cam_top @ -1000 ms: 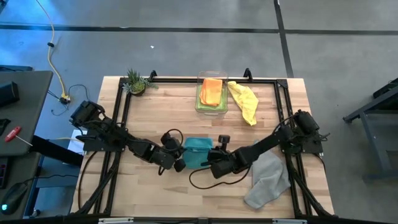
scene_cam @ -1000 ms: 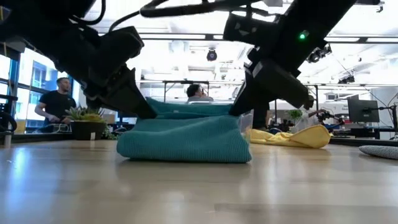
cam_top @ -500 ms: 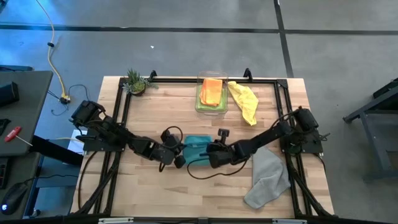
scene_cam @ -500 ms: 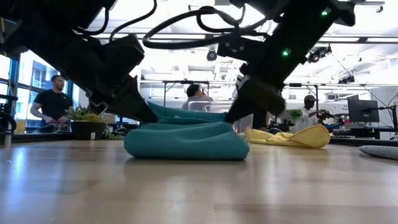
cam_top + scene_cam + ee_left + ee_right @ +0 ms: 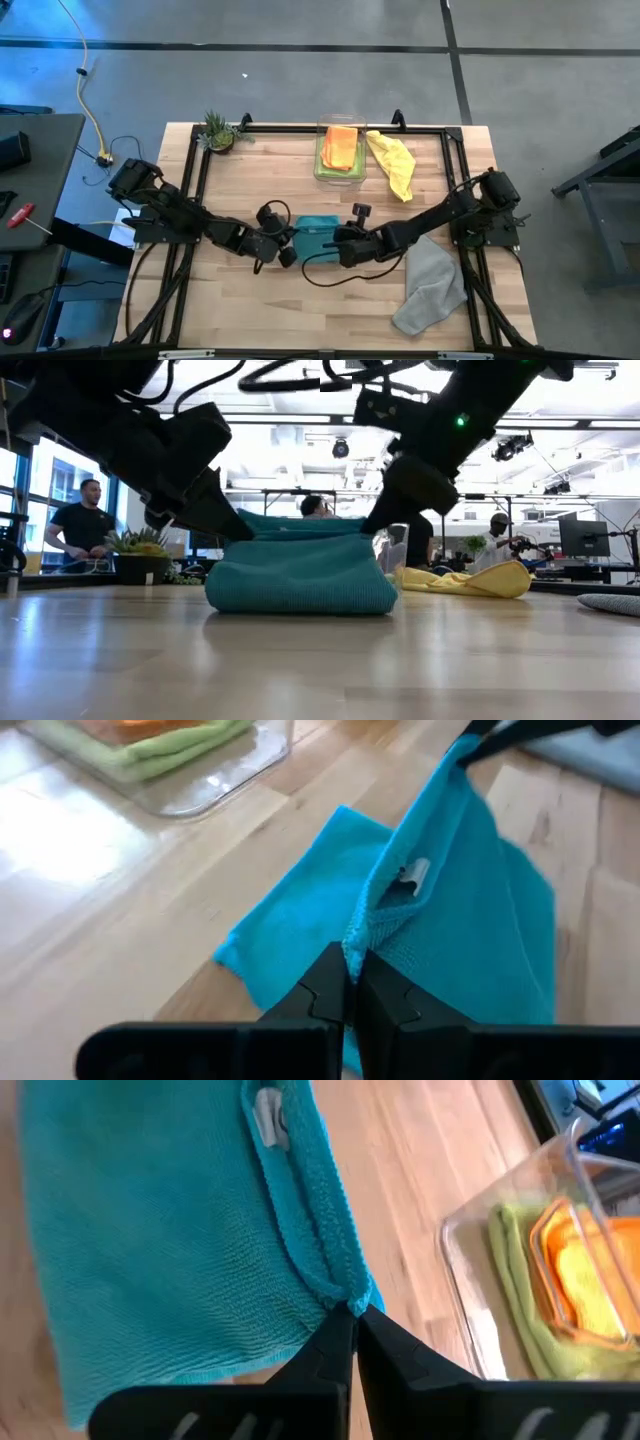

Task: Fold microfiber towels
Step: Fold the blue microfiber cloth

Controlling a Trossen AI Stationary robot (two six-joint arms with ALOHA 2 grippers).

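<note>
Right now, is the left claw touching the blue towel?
Touching. In the left wrist view, the left gripper is pinched shut on the teal towel's edge.

occluded: teal towel [image 5: 318,232] edges under both arms | cut off: clear bin [image 5: 215,775]

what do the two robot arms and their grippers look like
Both arms are black and built of chunky jointed segments, with loose black cables looping along them. The left gripper and right gripper each end in two flat, matte black fingers that taper toward the tips. In the low view a small green light glows on one arm's housing.
</note>
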